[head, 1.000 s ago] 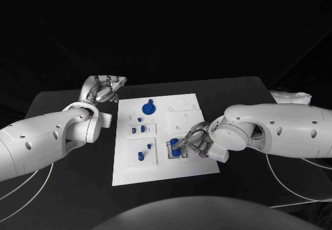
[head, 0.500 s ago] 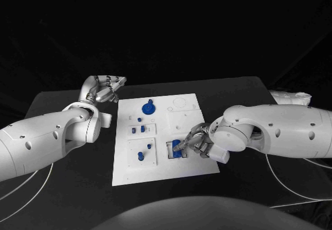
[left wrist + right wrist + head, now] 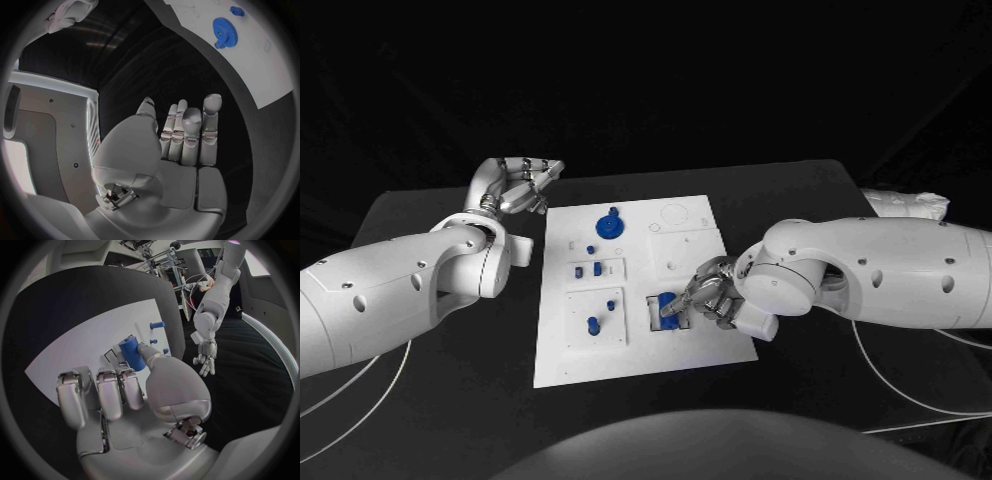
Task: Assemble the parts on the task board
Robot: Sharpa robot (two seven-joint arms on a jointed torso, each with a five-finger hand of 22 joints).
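Right hand [image 3: 708, 297]: pinching a blue part [image 3: 132, 353] at a slot under its fingers on the task board [image 3: 704, 240].
Left hand [image 3: 519, 185]: curled in, holding nothing, off the board on the bench [image 3: 430, 210].
Progress: gear [image 3: 609, 222] and pegs seated; this part unfinished.

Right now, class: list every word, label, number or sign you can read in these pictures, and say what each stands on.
None can be read.
Task board: engraved outlines, no legible text.
Blue parts, such as the gear: no markings visible.
Arms: dark dots, no lettering.
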